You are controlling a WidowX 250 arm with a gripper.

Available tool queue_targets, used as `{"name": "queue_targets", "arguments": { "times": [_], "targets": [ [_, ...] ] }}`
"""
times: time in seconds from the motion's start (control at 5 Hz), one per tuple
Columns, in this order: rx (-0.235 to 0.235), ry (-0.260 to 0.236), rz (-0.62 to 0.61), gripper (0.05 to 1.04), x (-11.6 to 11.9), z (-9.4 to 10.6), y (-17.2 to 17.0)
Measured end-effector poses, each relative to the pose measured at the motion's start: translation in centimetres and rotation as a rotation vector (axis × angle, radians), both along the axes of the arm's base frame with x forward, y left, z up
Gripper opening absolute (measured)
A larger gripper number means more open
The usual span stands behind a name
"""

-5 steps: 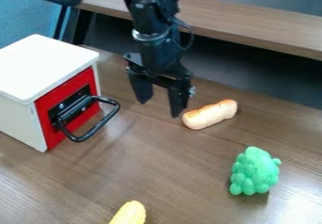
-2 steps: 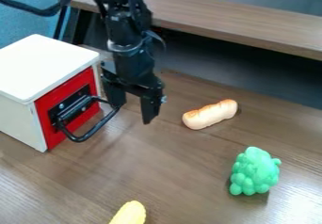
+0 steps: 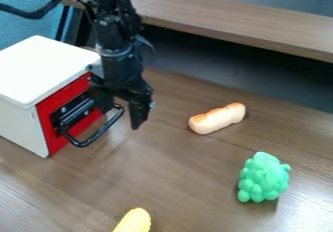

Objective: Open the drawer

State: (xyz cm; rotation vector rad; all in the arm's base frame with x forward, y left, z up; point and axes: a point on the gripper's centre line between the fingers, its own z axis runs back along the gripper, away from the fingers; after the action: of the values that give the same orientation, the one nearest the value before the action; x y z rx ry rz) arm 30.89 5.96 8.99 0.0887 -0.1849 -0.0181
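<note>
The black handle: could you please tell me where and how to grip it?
I'd grip the handle by its outer bar, probably from above: it stands out from the red front, leaving a gap behind for one finger.

a single camera looks down at a slant from above a wooden table [image 3: 195, 177], facing a long wooden board [image 3: 228, 21] across the back, near enough that the frame's bottom edge crops a yellow toy [image 3: 135, 221] and its left edge a white box [image 3: 46, 65].

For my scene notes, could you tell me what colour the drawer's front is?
The drawer's front is red, in the camera view.
</note>
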Motion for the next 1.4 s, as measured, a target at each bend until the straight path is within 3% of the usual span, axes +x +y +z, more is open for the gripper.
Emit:
{"name": "queue_targets", "arguments": {
  "times": [0.2, 0.6, 1.0, 1.4],
  "targets": [
    [0.008, 0.007, 0.016, 0.999, -0.4, -0.3, 1.0],
    [0.000, 0.065, 0.036, 0.999, -1.2, -2.9, 1.7],
    [-0.057, 0.083, 0.039, 0.999, -1.2, -5.7, 1.4],
    [-0.105, 0.068, -0.055, 0.999, -0.6, -5.7, -1.4]
  ]
}}
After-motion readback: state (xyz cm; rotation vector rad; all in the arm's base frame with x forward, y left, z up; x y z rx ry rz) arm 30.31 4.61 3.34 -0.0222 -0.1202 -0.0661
